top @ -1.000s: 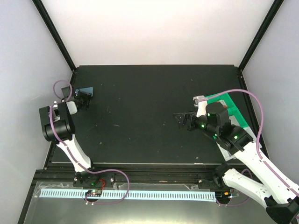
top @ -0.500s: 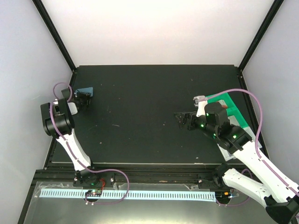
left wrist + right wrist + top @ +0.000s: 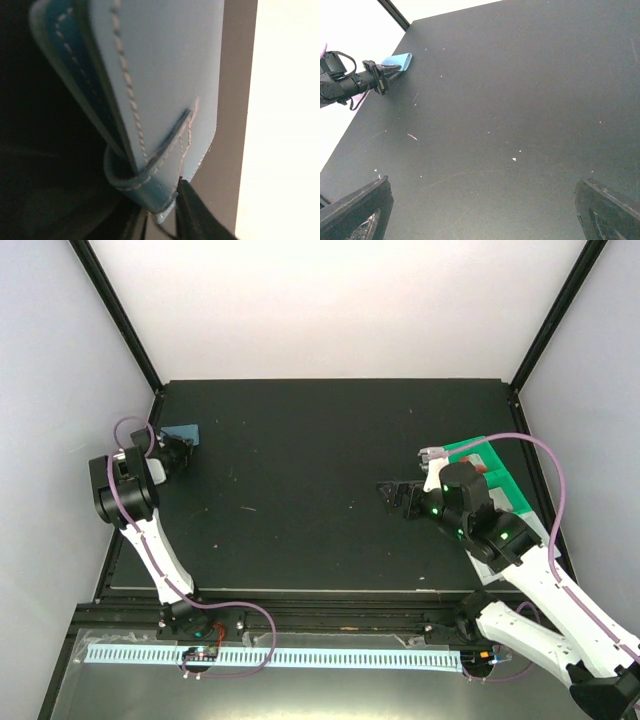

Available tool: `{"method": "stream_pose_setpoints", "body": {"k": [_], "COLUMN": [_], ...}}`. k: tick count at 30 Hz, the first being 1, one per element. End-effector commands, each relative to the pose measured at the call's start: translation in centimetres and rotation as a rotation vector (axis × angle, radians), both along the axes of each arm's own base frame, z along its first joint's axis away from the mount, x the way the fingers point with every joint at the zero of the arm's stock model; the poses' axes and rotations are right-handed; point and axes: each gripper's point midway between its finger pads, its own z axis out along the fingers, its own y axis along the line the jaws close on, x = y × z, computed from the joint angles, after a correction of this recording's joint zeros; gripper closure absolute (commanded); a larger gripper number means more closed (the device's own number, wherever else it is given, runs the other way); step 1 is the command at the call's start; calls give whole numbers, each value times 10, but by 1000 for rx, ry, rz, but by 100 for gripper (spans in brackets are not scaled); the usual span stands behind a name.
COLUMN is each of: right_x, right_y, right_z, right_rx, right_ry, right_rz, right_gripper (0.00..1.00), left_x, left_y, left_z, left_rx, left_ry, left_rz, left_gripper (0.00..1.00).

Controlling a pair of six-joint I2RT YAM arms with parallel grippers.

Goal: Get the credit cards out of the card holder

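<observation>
My left jaws pinch the edge of the light-blue card holder (image 3: 183, 432), which lies at the far-left corner of the worktop (image 3: 320, 460). A second ago those jaws stood wider. My right jaws remain spread wide, well apart from the holder.

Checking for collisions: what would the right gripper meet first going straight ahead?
The way looks free: ahead of the right gripper lies only bare table. The left gripper and card holder sit far off, apparently off that line.
</observation>
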Motion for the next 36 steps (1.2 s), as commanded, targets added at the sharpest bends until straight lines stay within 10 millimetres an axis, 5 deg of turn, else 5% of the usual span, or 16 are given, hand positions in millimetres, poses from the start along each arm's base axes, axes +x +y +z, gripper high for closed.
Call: {"method": "stream_pose_setpoints", "body": {"k": [1,4,9,16,36], "right_x": [-1,-3,-10,-25,-51], "right_y": [-4,-6,-12,-13,-10], "right_z": [-1,-1,-1,7,-6], "right_rx": [3,3,-1,63,80], "right_ry": [-5,0,-3,-27,12], "right_rz": [-21,-25,-30,8,102], "right_gripper": [0,0,0,0,0], "left_x": [-2,-4,-15,-54,-156], "left_y": [2,-1,-9,-48,-207], "left_z": [-10,-7,8,19,94], "left_rx": [-24,-24,2,-26,172], "left_ry": [32,36,30,34,-98], "left_rz": [6,-9,-56,-135,-733], "left_gripper": [90,98,98,98,99]}}
